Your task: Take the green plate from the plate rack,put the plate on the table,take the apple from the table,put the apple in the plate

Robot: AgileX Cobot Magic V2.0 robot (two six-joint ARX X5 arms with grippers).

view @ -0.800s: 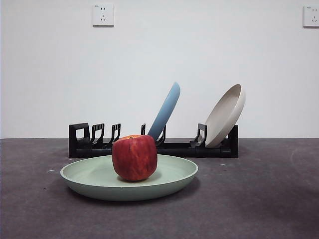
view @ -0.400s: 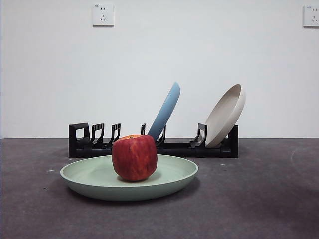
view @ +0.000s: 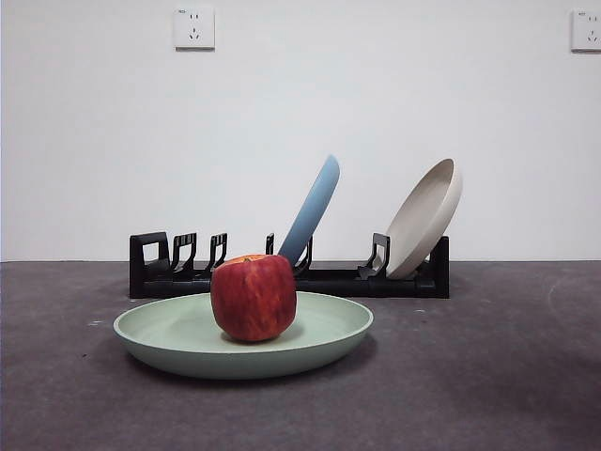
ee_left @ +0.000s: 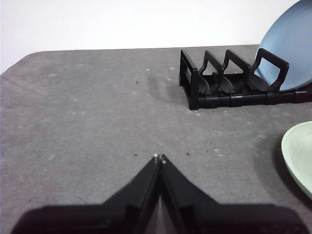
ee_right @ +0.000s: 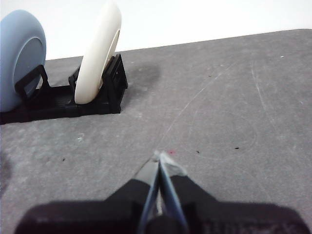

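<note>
The green plate (view: 243, 335) lies flat on the dark grey table (view: 488, 376) in front of the black plate rack (view: 288, 268). The red apple (view: 254, 296) stands upright in the middle of the plate. In the left wrist view my left gripper (ee_left: 159, 158) is shut and empty, low over bare table, with the rack's end (ee_left: 214, 80) and the green plate's edge (ee_left: 300, 153) off to one side. In the right wrist view my right gripper (ee_right: 161, 157) is shut and empty over bare table near the rack's other end (ee_right: 97, 92). Neither gripper shows in the front view.
A light blue plate (view: 312, 209) and a cream-beige plate (view: 425, 217) lean in the rack; they also show in the wrist views: blue (ee_left: 287, 53), cream (ee_right: 100, 51). A white wall with two sockets stands behind the table.
</note>
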